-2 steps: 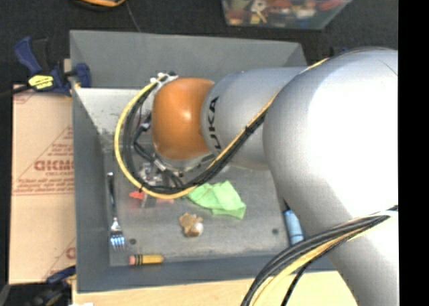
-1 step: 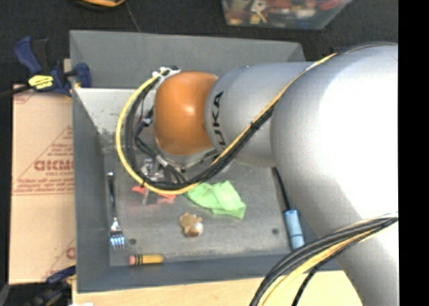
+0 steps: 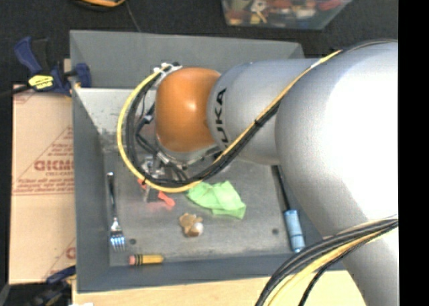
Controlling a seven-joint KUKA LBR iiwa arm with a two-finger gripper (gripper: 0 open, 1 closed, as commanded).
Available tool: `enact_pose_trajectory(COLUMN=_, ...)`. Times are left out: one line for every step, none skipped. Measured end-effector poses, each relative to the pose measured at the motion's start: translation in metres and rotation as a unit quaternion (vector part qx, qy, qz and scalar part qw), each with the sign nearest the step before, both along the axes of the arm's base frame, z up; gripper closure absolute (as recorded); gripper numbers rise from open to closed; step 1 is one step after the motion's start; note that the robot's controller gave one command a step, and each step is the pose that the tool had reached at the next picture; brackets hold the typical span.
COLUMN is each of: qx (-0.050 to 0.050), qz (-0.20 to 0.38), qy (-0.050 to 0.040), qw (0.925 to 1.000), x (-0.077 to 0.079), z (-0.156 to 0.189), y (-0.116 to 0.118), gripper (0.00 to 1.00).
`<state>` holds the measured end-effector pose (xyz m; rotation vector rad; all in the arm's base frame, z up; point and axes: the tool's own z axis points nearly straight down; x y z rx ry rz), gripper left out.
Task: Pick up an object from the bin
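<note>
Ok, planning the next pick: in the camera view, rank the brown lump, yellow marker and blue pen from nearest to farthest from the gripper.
1. Brown lump, just below and right of the gripper.
2. Yellow marker, along the bin's bottom edge.
3. Blue pen, at the right side.

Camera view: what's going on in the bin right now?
The KUKA arm reaches into the grey metal bin, its hand low over the floor, just to the view's left of a crumpled green cloth. Nothing visibly held. A tan lump, metal fork and blue cylinder lie nearby.
</note>
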<state>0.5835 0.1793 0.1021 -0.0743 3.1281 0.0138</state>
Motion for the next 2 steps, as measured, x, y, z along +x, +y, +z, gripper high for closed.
enact_pose_trajectory(qx=0.000, qz=0.000, qy=-0.0003, qw=1.0000, x=0.000, z=0.013, y=0.000, gripper=1.00)
enact_pose_trajectory(qx=0.000, qz=-0.001, qy=0.0016, qw=1.0000, x=-0.001, z=0.036, y=-0.001, gripper=1.00)
